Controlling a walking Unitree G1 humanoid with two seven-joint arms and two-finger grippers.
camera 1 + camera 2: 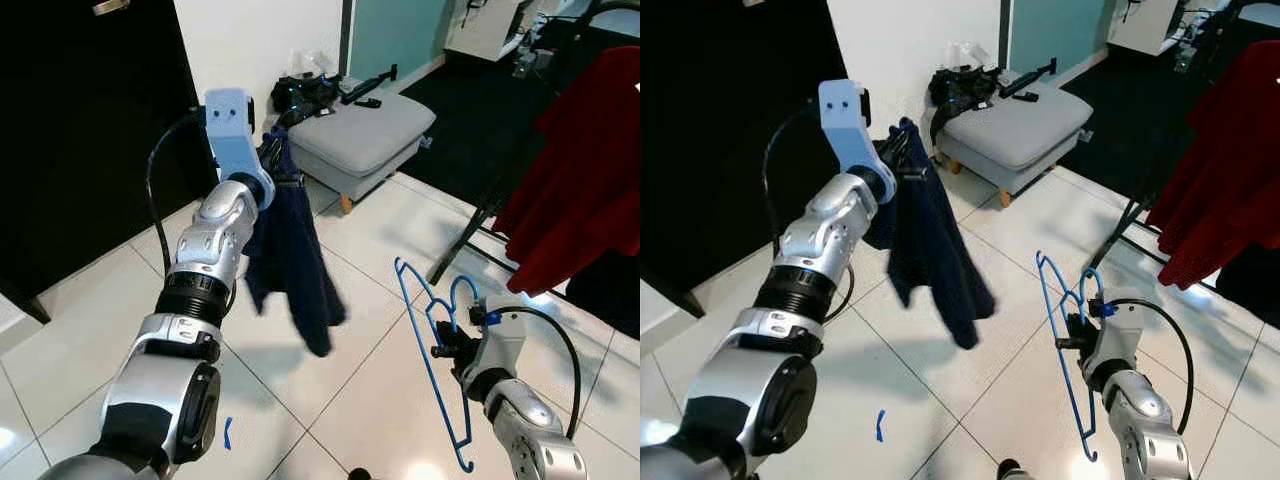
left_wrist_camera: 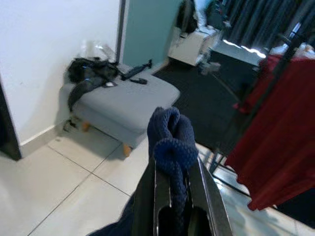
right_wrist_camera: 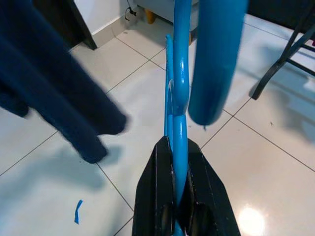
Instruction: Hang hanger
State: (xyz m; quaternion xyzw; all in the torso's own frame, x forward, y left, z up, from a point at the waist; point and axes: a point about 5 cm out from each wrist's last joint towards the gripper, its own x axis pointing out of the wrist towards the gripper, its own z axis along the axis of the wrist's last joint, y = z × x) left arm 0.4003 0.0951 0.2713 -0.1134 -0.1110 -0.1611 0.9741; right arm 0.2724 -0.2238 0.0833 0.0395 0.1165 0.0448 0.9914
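Both arms are up and both are loaded. The right gripper (image 3: 178, 199) is clamped tight on the blue hanger (image 1: 432, 340), holding it low on the robot's right, hook end up, its frame hanging toward the tiled floor (image 1: 380, 390). The left gripper (image 2: 178, 182) is pinched on a fold of the navy garment (image 1: 295, 260), lifted high, with the cloth draping down in mid-air between the two arms. Hanger and garment are apart, so nothing is threaded yet. The rack (image 1: 480, 225) with the red garment (image 1: 585, 190) stands off to the right, beyond the hanger. Behind sits a grey ottoman (image 1: 365, 135) with dark clutter on top. My read: the pickup is done; dressing the hanger and hooking it on the rack remain.
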